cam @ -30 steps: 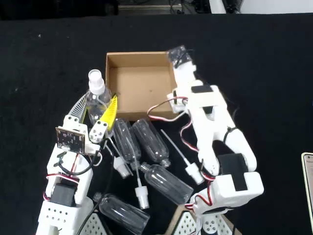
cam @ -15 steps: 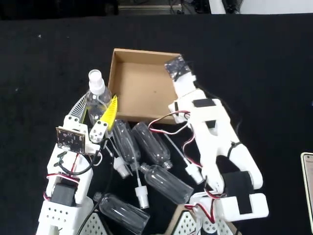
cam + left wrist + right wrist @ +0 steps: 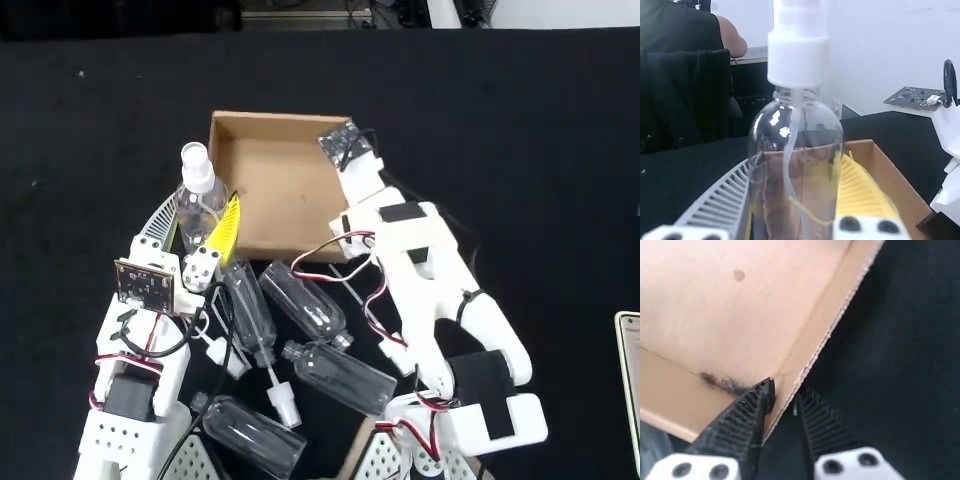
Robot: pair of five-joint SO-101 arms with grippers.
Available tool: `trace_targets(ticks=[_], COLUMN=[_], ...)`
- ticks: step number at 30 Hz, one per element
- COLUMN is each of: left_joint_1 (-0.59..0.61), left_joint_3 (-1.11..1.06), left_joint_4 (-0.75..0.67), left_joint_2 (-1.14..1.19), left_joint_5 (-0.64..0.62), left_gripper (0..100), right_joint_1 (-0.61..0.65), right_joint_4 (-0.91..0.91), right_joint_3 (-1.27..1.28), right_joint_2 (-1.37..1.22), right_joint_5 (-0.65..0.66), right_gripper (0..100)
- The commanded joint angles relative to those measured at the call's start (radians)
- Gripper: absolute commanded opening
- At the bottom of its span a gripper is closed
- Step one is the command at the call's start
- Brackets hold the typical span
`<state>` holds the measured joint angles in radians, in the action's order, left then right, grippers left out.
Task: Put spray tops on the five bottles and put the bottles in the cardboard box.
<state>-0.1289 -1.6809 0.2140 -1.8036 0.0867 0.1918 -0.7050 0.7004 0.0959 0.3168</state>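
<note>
The clear bottle (image 3: 200,198) with a white spray top stands upright just left of the cardboard box (image 3: 268,185). My left gripper (image 3: 205,203) is shut on its body, which shows close up in the left wrist view as the bottle (image 3: 800,135) between the gripper (image 3: 795,205) fingers. My right gripper (image 3: 348,205) is at the box's right wall. In the right wrist view this gripper (image 3: 784,392) pinches the wall of the box (image 3: 740,315) near a corner. Several uncapped bottles (image 3: 305,300) lie in front of the box, with loose spray tops (image 3: 283,400) among them.
Black cloth covers the table (image 3: 520,130). Both arm bases stand at the near edge, with a bottle (image 3: 245,435) lying between them. Red and white cables hang over the lying bottles. A flat object (image 3: 630,370) sits at the right edge.
The right arm has swung the box: first turned and shifted right, then back toward the left. The lying bottles and loose tops shifted slightly. The left arm and its bottle stayed still.
</note>
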Motion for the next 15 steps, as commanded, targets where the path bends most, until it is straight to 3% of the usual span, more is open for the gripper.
trace_targets(ticks=[1, 5, 11, 15], left_joint_1=[-0.007, -0.002, -0.002, -0.004], left_joint_3=[-0.019, -0.019, -0.019, -0.019], left_joint_4=[-0.018, -0.018, -0.018, -0.018], left_joint_2=[-0.015, -0.015, -0.015, -0.015], left_joint_5=[-0.008, -0.008, -0.008, -0.008], left_gripper=[4, 4, 4, 4], right_joint_1=[0.008, 0.011, 0.014, 0.011], right_joint_4=[-0.063, -0.069, -0.063, -0.058], right_joint_3=[-0.056, -0.076, -0.108, -0.173], right_joint_2=[0.070, 0.070, 0.067, 0.059], right_joint_5=[-0.028, -0.032, -0.029, -0.028], right_gripper=[1.1, 1.7, 19.4, 21.1])
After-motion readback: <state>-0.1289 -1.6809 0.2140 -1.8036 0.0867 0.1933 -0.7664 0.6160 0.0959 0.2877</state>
